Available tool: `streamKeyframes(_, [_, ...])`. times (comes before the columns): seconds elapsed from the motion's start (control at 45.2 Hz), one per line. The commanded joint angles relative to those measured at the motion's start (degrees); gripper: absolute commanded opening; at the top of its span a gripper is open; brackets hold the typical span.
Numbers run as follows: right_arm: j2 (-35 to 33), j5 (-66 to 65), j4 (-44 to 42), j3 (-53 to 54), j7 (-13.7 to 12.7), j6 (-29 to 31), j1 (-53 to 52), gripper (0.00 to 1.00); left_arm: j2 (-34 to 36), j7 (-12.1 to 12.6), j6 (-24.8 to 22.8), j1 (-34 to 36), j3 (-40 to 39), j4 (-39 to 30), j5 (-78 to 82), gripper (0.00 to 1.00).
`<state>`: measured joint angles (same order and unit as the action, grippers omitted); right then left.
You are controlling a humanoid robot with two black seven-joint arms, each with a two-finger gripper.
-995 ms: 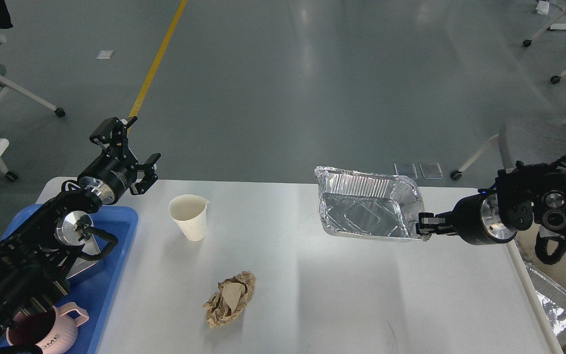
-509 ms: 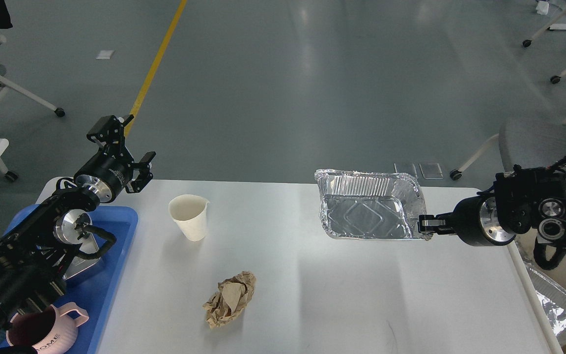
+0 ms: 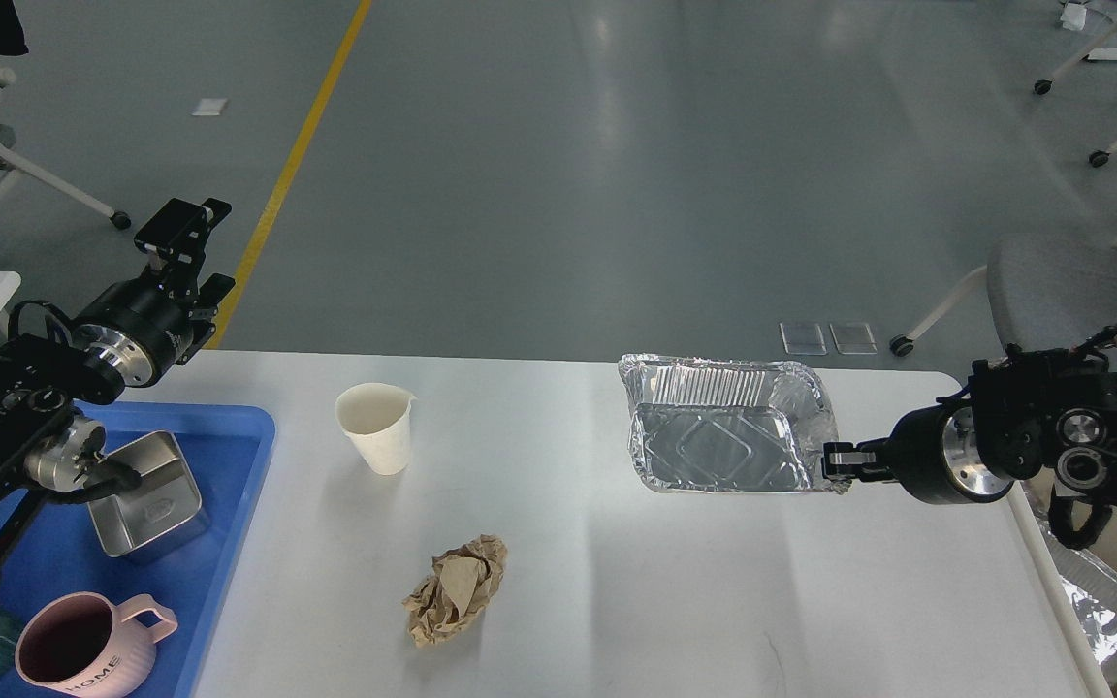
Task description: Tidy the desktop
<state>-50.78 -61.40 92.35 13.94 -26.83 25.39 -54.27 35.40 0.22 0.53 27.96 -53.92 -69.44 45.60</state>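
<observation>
On desktop [image 3: 636,591], right gripper [image 3: 838,462] clamping foil tray [image 3: 718,436] (near corner)

On the large white rectangular desktop [image 3: 617,601], a blue plastic tray [image 3: 229,504] lies far left holding a square metal tin [image 3: 146,494] and pink ceramic mug [image 3: 83,654]. Right of it stands a white paper cup [image 3: 376,427], a crumpled brown paper ball [image 3: 455,589] before it. A rectangular aluminium foil pan [image 3: 723,427] hangs in the right gripper above the desktop's right side.

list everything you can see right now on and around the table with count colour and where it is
White rectangular tabletop: 1, fills the foreground.
Blue plastic tray: 1, left edge.
Square steel tin: 1, silver, in tray.
Pink ceramic mug: 1, tray's near end.
White paper cup: 1, upright, left-centre.
Crumpled brown paper ball: 1, centre front.
Rectangular aluminium foil pan: 1, silver, right rear.
Second foil pan: 1, silver, off the right edge.
Left gripper: black, raised behind the tray.
Right gripper: black, shut on the pan's corner.
</observation>
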Motion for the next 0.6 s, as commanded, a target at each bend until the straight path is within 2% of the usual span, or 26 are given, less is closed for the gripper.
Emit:
streamKeyframes(0.0, [-0.1,0.0,-0.1,0.0,0.0,-0.1,0.5,0.0,10.3,2.6,-1.0,-2.0,6.6,-6.8,3.5,0.96])
streamKeyframes(0.111, [0.0,-0.1,-0.1,0.1,0.1,0.0,0.9,0.0,21.4,2.6,-1.8,-2.2,10.9,-15.1,4.8,0.96])
streamKeyframes(0.199, [0.1,-0.6,-0.1,0.0,0.1,0.0,0.9,0.0,30.1,2.2,-3.2,-2.4,11.5,-20.9,4.9,0.97])
streamKeyframes(0.221, [0.2,-0.7,-0.1,0.0,0.1,0.0,0.9,0.0,33.7,2.0,-5.2,-2.4,11.6,-22.4,4.9,0.97])
streamKeyframes(0.288, [0.4,-0.8,-0.2,0.0,0.1,0.0,1.0,0.0,38.7,0.2,-10.8,-2.1,11.3,-22.8,4.9,0.97])
streamKeyframes(0.442, [0.7,-0.8,-0.2,0.0,0.1,0.0,1.0,0.0,47.0,-4.3,-21.7,-1.2,10.5,-23.1,5.0,0.97])
streamKeyframes(0.575, [1.3,-0.8,-0.3,0.0,0.1,0.0,1.0,0.0,52.3,-5.8,-27.0,1.0,10.4,-24.3,5.0,0.96])
